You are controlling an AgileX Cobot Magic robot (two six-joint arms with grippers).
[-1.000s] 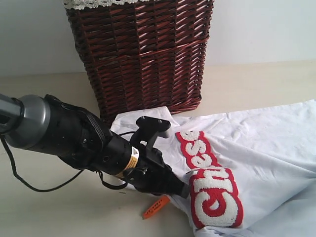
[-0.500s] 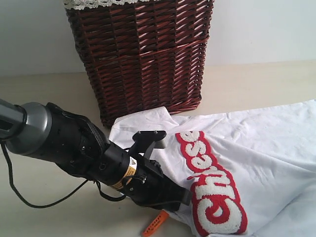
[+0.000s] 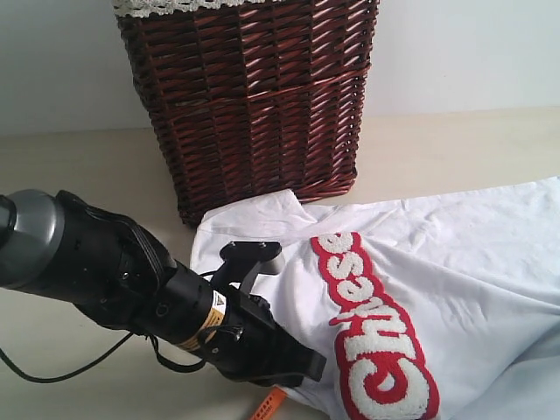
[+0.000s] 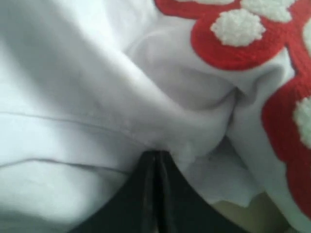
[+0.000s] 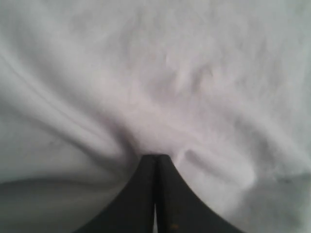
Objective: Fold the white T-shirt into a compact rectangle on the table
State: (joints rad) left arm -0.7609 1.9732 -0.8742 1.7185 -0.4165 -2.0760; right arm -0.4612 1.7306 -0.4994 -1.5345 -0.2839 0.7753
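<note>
Since a second ago, our left gripper (image 3: 311, 364) has drawn lower and nearer the camera in the exterior view, dragging the neck area of the soft white cotton T-shirt (image 3: 464, 262) with it. The red outlined patch with fuzzy white letters (image 3: 376, 337) has stretched out longer and flatter, and the small orange neck tag (image 3: 268, 403) has slid almost to the lower edge of that view.

The left wrist view shows the black fingers pressed together, pinching a bunched fold of white cloth just beside the red patch. Our right gripper (image 5: 155, 158) is outside the exterior view. Its wrist view shows its dark fingers tight against each other, with plain white fabric gathered in wrinkles at their tips, so it too pinches the shirt.

The shirt lies rumpled and unfolded on the wide pale beige matte table (image 3: 79, 166), spreading from the middle to the right. Its upper edge lies just in front of the tall dark red-brown wicker basket (image 3: 254, 105); we cannot tell whether they touch.
</note>
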